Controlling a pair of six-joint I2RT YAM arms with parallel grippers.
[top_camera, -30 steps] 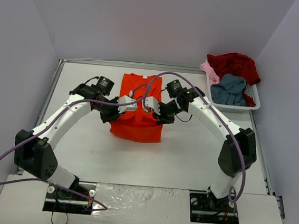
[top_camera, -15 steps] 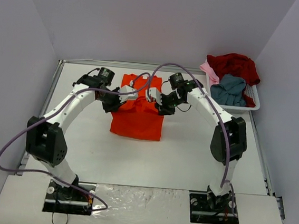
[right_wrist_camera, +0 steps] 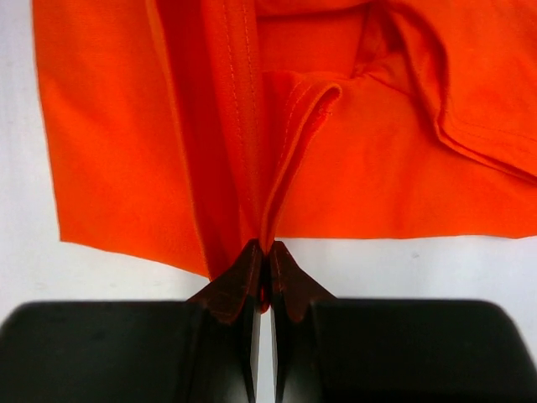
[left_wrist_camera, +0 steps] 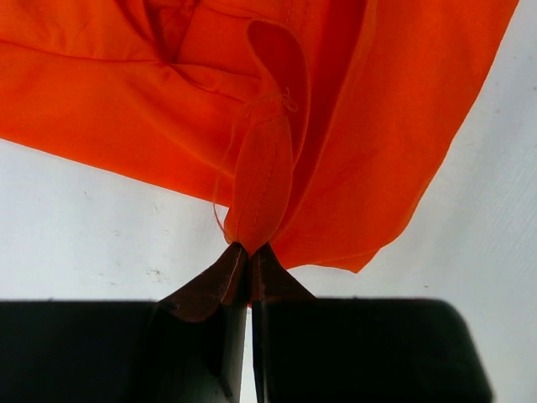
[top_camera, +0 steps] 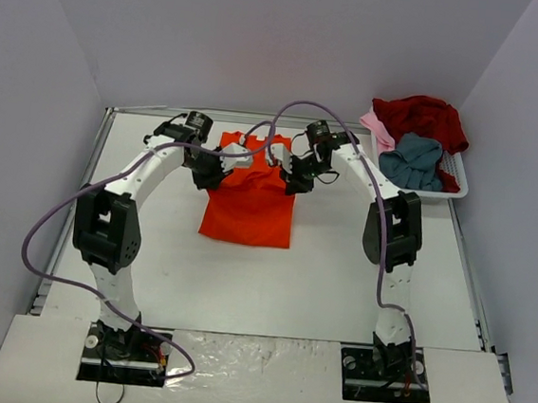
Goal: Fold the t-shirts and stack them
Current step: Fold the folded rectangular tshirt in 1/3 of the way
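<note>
A bright orange-red t-shirt [top_camera: 247, 209] lies partly folded in the middle of the white table. My left gripper [top_camera: 227, 162] is shut on a fold of its hem on the left side [left_wrist_camera: 262, 180]. On the right side, my right gripper [top_camera: 281, 171] is shut on a doubled hem [right_wrist_camera: 289, 134]. Both hold the cloth above the shirt's middle, well short of the collar end. More t-shirts sit in the basket at the back right: a dark red one [top_camera: 422, 116], a grey-blue one [top_camera: 412, 161] and a pale pink one [top_camera: 378, 128].
The white slatted basket [top_camera: 457, 177] stands against the right wall at the back. Purple cables [top_camera: 292, 113] loop above both arms. A raised rim [top_camera: 97, 156] runs along the table's left and back edges. The arm bases [top_camera: 126, 345] stand at the near edge.
Both grippers have carried the shirt's near edge away from the bases toward the back, so the cloth now hangs from them. The arms have stretched out further.
</note>
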